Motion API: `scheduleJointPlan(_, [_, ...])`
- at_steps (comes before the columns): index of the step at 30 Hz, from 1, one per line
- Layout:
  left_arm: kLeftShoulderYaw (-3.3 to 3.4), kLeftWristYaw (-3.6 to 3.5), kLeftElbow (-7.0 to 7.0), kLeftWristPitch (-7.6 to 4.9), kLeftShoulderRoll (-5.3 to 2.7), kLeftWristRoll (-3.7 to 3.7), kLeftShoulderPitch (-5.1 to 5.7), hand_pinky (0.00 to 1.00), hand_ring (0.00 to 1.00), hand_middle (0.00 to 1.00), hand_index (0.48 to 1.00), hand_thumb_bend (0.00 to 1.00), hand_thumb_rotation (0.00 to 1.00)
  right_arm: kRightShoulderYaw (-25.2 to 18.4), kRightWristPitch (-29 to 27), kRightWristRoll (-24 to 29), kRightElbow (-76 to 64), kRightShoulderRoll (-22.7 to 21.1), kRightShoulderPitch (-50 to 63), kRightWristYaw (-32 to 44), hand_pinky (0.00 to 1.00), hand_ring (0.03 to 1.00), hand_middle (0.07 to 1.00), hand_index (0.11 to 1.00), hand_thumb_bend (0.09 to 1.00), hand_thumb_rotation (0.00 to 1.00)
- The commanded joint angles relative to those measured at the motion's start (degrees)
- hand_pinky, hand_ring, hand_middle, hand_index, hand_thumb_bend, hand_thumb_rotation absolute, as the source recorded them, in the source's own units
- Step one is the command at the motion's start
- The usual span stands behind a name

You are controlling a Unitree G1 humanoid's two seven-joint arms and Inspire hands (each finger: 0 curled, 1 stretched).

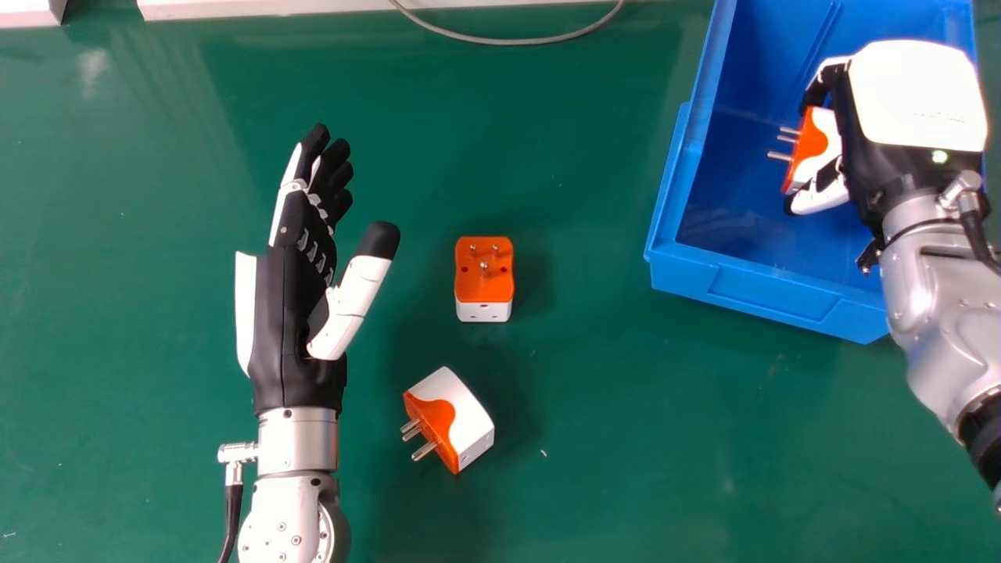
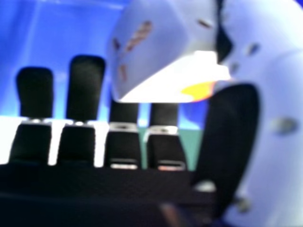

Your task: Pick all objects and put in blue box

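One orange-and-white plug adapter [image 1: 461, 414] lies nearest me on the green table [image 1: 626, 438], just below the centre of the frame, tilted, its prongs aimed left. Left of it and reaching farther up the frame, I have my left hand [image 1: 285, 313] empty, fingers straight and thumb spread wide from them. A second adapter [image 1: 484, 270] sits on the table around mid-frame, prongs facing up at my camera, to the right of that thumb. Farther off, the blue box [image 1: 766, 293] takes up the upper right of the frame. Over its inside I've got my right hand [image 1: 907, 102], holding a third adapter [image 1: 821, 148] between thumb and fingers, prongs pointing left; my right hand view shows its white casing up against the thumb. Farthest away, a grey cable [image 1: 508, 40] curves along the top edge, near some white edging [image 1: 274, 8].
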Motion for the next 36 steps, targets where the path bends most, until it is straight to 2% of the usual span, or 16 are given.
scheduleJointPlan(1, [0.02, 0.01, -0.19, -0.74, -0.07, 0.49, -0.94, 0.92, 0.91, 0.90, 0.903, 0.95, 0.67, -0.16, 2.05, -0.69, -3.08, -1.71, 0.29, 1.54, 0.51, 0.610, 0.696, 0.702, 0.707, 0.06])
scheduleJointPlan(4, [0.03, -0.04, -0.25, -0.83, -0.11, 0.40, -0.99, 0.92, 0.91, 0.90, 0.898, 0.95, 0.67, -0.17, 4.33, -1.35, -5.59, -1.87, 1.08, 3.32, 0.72, 0.799, 0.845, 0.839, 0.833, 0.14])
scheduleJointPlan(6, [-0.07, -0.09, -0.35, -0.83, -0.07, 0.51, -0.92, 0.92, 0.91, 0.90, 0.898, 0.95, 0.67, -0.43, 5.27, -1.37, -6.91, -1.90, 1.49, 4.41, 0.72, 0.799, 0.845, 0.839, 0.833, 0.14])
scheduleJointPlan(9, [-0.10, -0.70, -0.35, -0.62, -0.15, 0.03, -0.93, 0.92, 0.91, 0.90, 0.900, 0.95, 0.67, -0.80, 6.09, -1.22, -8.65, -1.99, 2.11, 5.29, 0.86, 0.897, 0.921, 0.918, 0.912, 0.21])
scheduleJointPlan(11, [-0.02, -0.60, -0.23, -0.62, -0.17, 0.13, -1.03, 0.93, 0.91, 0.90, 0.904, 0.95, 0.67, -0.98, 6.24, -1.12, -9.43, -2.07, 2.43, 5.50, 0.91, 0.934, 0.949, 0.948, 0.944, 0.24])
scheduleJointPlan(14, [0.05, -0.38, -0.04, -0.65, -0.09, 0.36, -1.15, 0.93, 0.91, 0.90, 0.906, 0.95, 0.66, -1.03, 6.22, -1.32, -10.16, -2.26, 2.80, 5.35, 0.94, 0.958, 0.968, 0.967, 0.965, 0.26])
scheduleJointPlan(16, [0.04, 0.15, -0.08, -0.67, -0.01, 0.82, -1.10, 0.93, 0.91, 0.90, 0.905, 0.95, 0.67, -1.27, 6.54, -1.21, -11.00, -2.21, 2.96, 5.72, 0.96, 0.974, 0.980, 0.979, 0.978, 0.28])
scheduleJointPlan(21, [0.02, 0.12, 0.05, -0.83, 0.02, 0.63, -1.06, 0.92, 0.91, 0.90, 0.902, 0.95, 0.67, -1.38, 8.51, -2.51, -14.88, -2.28, 4.16, 5.52, 0.98, 0.987, 0.990, 0.989, 0.990, 0.30])
scheduleJointPlan(24, [-0.04, 0.56, -0.10, -1.01, 0.22, 1.12, -0.79, 0.92, 0.91, 0.90, 0.902, 0.95, 0.67, -2.78, 9.70, -2.85, -19.25, -1.49, 6.32, 2.41, 0.99, 0.992, 0.994, 0.993, 0.994, 0.32])
scheduleJointPlan(28, [-0.03, -0.01, -0.23, -1.07, 0.17, 0.56, -0.35, 0.91, 0.90, 0.90, 0.902, 0.94, 0.68, -5.56, 9.73, -3.09, -25.27, 1.75, 10.88, -8.85, 1.00, 0.997, 0.998, 0.998, 0.999, 0.35])
scheduleJointPlan(31, [0.01, -0.79, -0.41, -1.22, 0.08, -0.15, 0.04, 0.91, 0.90, 0.90, 0.905, 0.95, 0.68, -7.81, 5.10, -1.45, -27.66, 4.72, 13.98, -19.48, 1.00, 0.999, 0.999, 0.999, 0.999, 0.36])
scheduleJointPlan(33, [0.02, -0.79, -0.53, -1.32, 0.18, 0.04, 0.35, 0.91, 0.90, 0.91, 0.906, 0.95, 0.67, -9.22, -3.31, 0.53, -26.68, 7.18, 15.57, -30.93, 1.00, 0.999, 1.000, 1.000, 0.985, 0.39])
scheduleJointPlan(36, [0.07, -1.30, -0.96, -1.16, 0.27, -0.34, 0.80, 0.91, 0.90, 0.91, 0.909, 0.96, 0.68, -8.33, -20.16, -0.14, -19.21, 9.80, 14.96, -54.12, 0.96, 0.985, 0.997, 1.000, 0.916, 0.39])
